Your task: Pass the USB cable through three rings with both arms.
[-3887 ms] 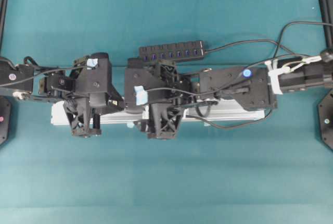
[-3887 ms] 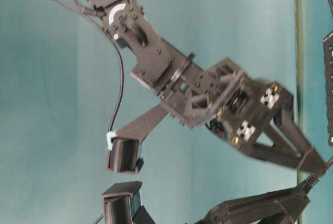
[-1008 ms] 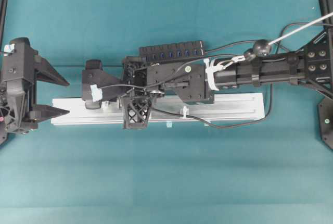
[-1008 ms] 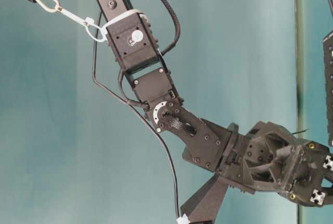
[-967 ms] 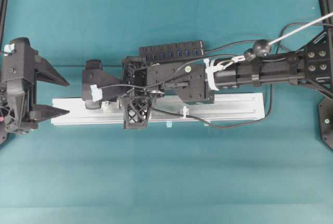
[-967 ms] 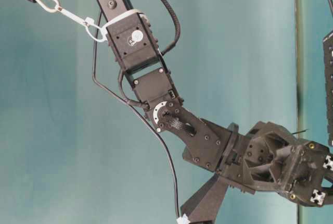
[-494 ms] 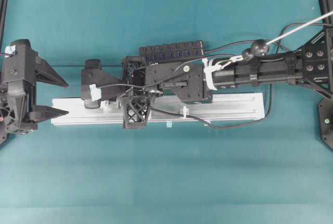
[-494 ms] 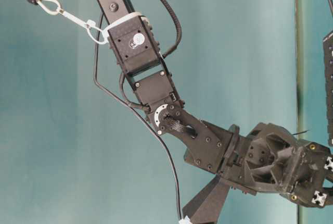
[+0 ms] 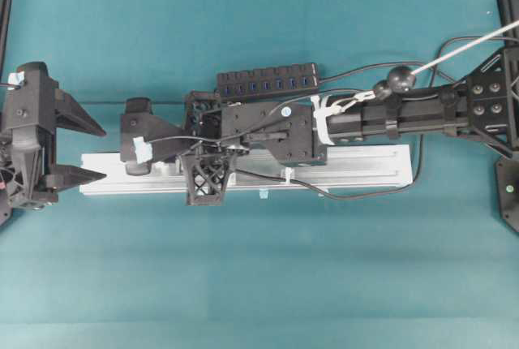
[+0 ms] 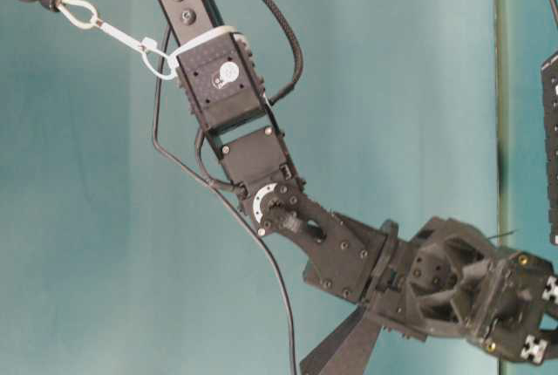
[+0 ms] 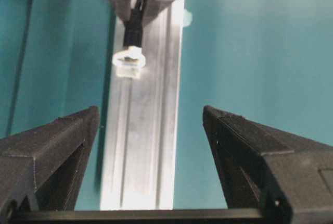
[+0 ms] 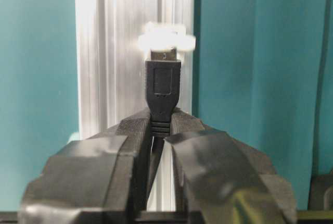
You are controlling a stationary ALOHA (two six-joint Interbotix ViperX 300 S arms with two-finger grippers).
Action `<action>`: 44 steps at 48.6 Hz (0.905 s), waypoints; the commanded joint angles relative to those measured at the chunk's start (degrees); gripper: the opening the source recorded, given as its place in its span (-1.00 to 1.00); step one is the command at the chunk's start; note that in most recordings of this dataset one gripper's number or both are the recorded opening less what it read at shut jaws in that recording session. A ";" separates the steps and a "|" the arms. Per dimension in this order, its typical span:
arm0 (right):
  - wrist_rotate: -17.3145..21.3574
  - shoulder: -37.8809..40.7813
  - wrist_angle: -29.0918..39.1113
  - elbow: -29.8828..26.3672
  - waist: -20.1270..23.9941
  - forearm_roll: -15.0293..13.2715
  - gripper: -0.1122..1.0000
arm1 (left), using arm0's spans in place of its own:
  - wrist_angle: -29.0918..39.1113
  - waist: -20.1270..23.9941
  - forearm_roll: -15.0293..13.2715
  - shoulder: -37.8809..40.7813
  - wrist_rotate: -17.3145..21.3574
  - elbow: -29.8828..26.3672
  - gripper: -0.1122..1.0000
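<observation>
In the right wrist view the right gripper (image 12: 161,130) is seen clamped on the USB cable (image 12: 162,91), its fingers pressed against the ribbed base of the black plug. The plug points straight ahead along the silver rail (image 12: 114,52), and its metal tip sits at a blurred white ring (image 12: 165,39) on the rail — whether the tip has entered the loop cannot be told.

From overhead, the right arm is stretched across the middle, its gripper (image 9: 166,154) over the left part of the rail (image 9: 365,166). Another white ring (image 9: 287,174) stands on the rail further right, with the black cord lying through or beside it. The black hub strip (image 9: 268,83) with blue sockets lies just behind the rail.

The left gripper (image 9: 81,150) is held well to the left, off the end of the rail, with its jaws wide apart and nothing between them. In the left wrist view the two fingers (image 11: 57,146) frame the rail (image 11: 143,146), and ahead the plug (image 11: 133,31) is seen approaching a translucent ring (image 11: 130,60) from the far side — held in the other gripper's closed tips.

In the table-level view only the right arm (image 10: 261,174) is shown, angled down against the teal surface (image 10: 87,218)
</observation>
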 commanded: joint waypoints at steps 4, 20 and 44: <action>-0.62 0.00 -0.44 -2.11 -0.70 0.09 -0.93 | -1.32 0.09 0.09 0.18 0.00 -0.09 0.77; -0.62 0.79 -1.05 -3.25 -0.79 0.18 -0.93 | -4.13 0.35 0.09 1.67 0.18 0.35 0.77; -0.62 0.79 -4.39 -3.25 -0.35 0.53 -0.93 | -10.90 1.76 0.35 9.32 0.62 2.37 0.77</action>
